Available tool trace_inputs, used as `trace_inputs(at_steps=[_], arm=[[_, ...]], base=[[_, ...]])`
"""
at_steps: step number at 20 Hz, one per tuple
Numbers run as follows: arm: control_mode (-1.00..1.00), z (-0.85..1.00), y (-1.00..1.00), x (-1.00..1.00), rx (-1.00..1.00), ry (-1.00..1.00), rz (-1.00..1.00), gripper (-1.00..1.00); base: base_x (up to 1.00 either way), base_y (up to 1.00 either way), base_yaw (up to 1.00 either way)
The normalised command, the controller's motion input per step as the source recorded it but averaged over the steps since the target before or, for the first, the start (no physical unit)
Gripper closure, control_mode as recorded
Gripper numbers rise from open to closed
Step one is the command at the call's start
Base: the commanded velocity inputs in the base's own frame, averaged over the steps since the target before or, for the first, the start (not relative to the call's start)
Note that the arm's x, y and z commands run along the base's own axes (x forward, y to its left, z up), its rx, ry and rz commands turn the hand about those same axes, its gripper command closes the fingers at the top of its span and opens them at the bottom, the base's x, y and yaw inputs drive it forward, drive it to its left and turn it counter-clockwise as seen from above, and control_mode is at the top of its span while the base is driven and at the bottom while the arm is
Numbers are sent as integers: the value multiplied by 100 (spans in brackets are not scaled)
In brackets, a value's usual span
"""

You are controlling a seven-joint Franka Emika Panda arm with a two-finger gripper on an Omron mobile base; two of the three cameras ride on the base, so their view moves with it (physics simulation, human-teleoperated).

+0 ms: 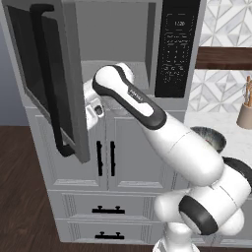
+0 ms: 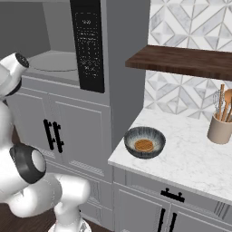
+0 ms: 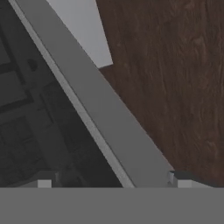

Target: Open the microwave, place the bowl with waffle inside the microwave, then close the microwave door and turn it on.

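The microwave [image 1: 118,49] is built into a column of grey panelled cabinets [image 1: 106,157], its cavity open, with the round turntable [image 2: 54,61] lying flat inside. The microwave door [image 1: 47,74] is swung out to the left, hinged on that side, its dark glass window facing outward and its long black bar handle [image 1: 49,78] running upright along the free edge. The black keypad strip [image 2: 88,45] stands vertical on the right side of the oven.

The arm reaches up from the base toward the inner face of the door, its wrist just beside the door's free edge. In the hand view the gripper [image 3: 111,181] looks along the door's grey frame, which runs diagonally between the two finger tips [image 3: 43,183]; these stand wide apart with nothing clamped, the dark glass to one side and brown wooden floor [image 3: 175,87] to the other.

The bowl [image 2: 145,142] sits upright on the white marble counter [image 2: 190,154], near its left front corner, just right of the oven column. The waffle [image 2: 144,145] lies flat in the bowl's bottom, seen in the right base view; in the left base view the arm covers most of the bowl. A tan utensil pot [image 2: 220,129] with wooden utensils stands at the counter's back, well apart from the bowl. A dark wooden shelf [image 2: 181,61] hangs above the counter against the patterned tile wall.
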Motion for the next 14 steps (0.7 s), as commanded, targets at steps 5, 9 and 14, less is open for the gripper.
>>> trace_inputs(at_steps=[5,9,14], arm=[[-100,-17,100,25,0,2,0,-100],[-100,-3,67,-6,3,-4,-1,-100],[-100,1,-90,-95,24,-35,-2,-100]], base=[[0,0,0],[0,0,0],[0,0,0]])
